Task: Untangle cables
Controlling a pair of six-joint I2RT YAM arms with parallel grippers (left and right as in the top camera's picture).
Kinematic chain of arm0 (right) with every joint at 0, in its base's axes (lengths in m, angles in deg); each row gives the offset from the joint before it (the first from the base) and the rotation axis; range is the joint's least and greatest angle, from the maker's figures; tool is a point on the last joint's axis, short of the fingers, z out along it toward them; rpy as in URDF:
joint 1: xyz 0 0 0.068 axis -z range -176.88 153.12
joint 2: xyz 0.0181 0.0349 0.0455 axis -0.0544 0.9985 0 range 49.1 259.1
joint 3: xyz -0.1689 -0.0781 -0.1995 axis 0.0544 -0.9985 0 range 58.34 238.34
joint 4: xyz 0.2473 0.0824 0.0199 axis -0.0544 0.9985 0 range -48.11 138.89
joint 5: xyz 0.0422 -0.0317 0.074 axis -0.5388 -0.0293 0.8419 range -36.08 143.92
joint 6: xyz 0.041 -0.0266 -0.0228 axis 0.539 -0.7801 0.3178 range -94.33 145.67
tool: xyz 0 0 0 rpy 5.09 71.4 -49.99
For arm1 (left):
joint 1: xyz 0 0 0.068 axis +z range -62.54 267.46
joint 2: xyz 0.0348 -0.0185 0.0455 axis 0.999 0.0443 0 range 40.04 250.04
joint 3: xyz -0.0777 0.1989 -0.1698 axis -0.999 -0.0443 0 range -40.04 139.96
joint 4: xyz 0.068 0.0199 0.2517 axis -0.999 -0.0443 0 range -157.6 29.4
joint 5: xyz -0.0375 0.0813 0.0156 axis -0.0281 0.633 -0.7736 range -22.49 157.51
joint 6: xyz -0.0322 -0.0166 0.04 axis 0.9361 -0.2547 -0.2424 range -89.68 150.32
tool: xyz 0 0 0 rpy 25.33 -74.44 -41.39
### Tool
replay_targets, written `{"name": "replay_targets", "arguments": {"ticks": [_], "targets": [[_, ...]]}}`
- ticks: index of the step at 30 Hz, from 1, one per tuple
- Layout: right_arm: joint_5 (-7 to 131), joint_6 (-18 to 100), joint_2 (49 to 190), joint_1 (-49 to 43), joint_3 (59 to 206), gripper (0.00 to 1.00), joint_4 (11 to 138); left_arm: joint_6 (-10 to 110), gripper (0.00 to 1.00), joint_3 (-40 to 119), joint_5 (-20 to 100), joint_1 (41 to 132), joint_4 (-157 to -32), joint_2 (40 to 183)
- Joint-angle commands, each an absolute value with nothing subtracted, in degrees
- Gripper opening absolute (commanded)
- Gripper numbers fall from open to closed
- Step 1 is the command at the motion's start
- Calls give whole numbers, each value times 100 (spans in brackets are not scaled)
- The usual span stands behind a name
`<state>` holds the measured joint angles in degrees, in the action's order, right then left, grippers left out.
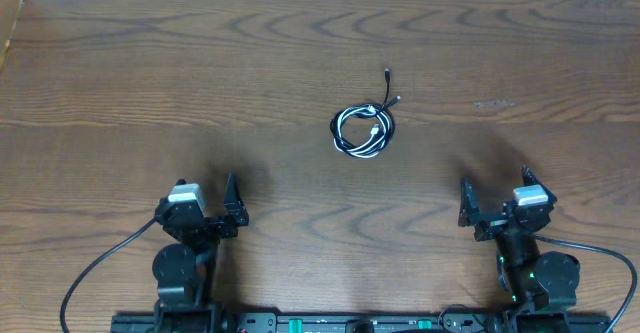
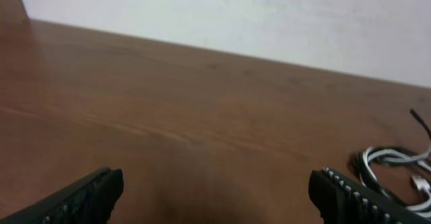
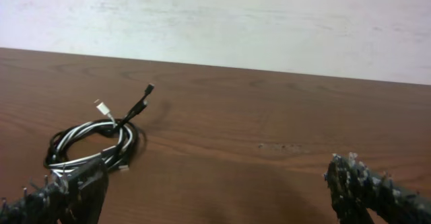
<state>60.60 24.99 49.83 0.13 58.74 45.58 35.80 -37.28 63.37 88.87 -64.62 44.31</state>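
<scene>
Wood surface [image 1: 150, 73] carries the coiled cables [image 1: 363, 130] just above frame centre, up and between both arms. Left gripper [image 1: 212, 205] and right gripper [image 1: 495, 208] stand spread, empty; the right looks slightly nearer.

The overhead camera looks straight down from high above the table [image 1: 120, 73], taking in most of it. The two wrist cameras sit low and close to the tabletop, each facing the far wall [image 2: 269, 22] between the tips of the left gripper [image 2: 215, 183] or the right gripper [image 3: 215, 177]. All three views share the cables [image 1: 363, 130] — at the right edge in the left wrist view, near left in the right wrist view.
</scene>
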Motion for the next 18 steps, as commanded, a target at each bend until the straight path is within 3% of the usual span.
{"name": "replay_targets", "arguments": {"ticks": [1,18], "targets": [[6313,2435,4955,-30,5949,99,4599,3438,93,-3290,6199,8900,-6446,4844],[6504,2562,5182,-30,6711,99,5380,3141,93,-1216,5357,8900,-6964,7624]]}}
